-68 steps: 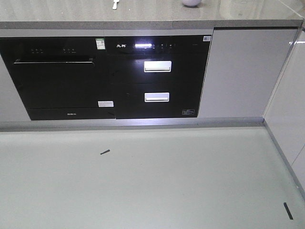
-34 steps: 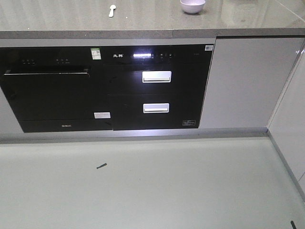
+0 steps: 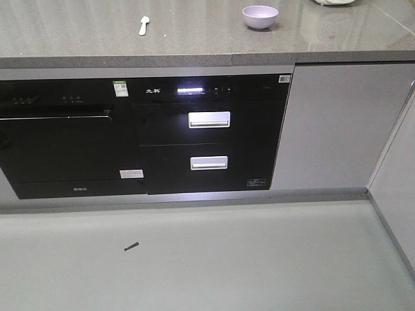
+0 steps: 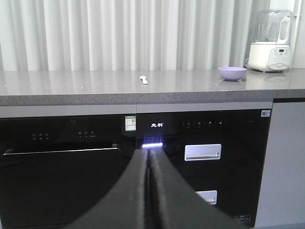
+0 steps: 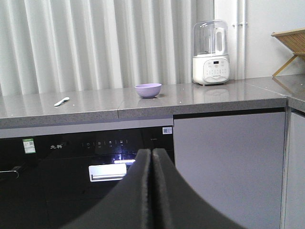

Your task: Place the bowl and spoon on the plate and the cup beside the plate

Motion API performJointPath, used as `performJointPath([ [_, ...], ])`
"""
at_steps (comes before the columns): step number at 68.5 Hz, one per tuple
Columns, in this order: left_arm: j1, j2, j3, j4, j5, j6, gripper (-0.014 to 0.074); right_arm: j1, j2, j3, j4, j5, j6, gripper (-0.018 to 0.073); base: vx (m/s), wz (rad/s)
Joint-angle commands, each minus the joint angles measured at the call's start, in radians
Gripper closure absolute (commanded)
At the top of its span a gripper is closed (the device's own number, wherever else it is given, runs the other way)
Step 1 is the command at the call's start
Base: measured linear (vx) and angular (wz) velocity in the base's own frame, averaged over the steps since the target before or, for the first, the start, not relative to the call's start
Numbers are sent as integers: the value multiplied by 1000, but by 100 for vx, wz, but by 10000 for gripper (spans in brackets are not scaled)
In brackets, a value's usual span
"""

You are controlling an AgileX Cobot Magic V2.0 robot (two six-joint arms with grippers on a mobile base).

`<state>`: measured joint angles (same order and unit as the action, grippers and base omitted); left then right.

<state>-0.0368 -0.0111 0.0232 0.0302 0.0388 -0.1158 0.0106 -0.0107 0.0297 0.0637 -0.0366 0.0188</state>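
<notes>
Left tool [image 4: 148,153], right tool [image 5: 151,151] closed, round matte bowl [image 3: 260,17], speckled counter [image 3: 194,39]

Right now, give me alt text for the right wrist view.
A lavender bowl and, to its left, a pale spoon sit apart on a grey countertop, with a white blender-style appliance further right. Black built-in appliances sit below; the right fingers, shut and empty, fill the bottom centre.
</notes>
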Motion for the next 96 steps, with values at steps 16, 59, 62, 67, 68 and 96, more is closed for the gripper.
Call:
performJointPath([
  [16,4,-14,-18,-2,-78,-6,603,-5,-9,8,-3,-79,-2,570,20,0],
  [59,4,-14,-18,-2,-78,-6,603,-5,-9,8,-3,-79,-2,570,21,1],
  [62,4,-14,-18,-2,-78,-6,603,-5,-9,8,-3,-79,-2,570,21,4],
  [67,4,-14,-18,-2,-78,-6,603,-5,-9,8,-3,-79,-2,570,21,5],
  [68,4,-14,-18,-2,-78,-6,603,-5,-9,8,-3,-79,-2,570,21,5],
  [96,4,-14,-18,-2,-78,-6,603,-5,-9,8,-3,-79,-2,570,21,5],
])
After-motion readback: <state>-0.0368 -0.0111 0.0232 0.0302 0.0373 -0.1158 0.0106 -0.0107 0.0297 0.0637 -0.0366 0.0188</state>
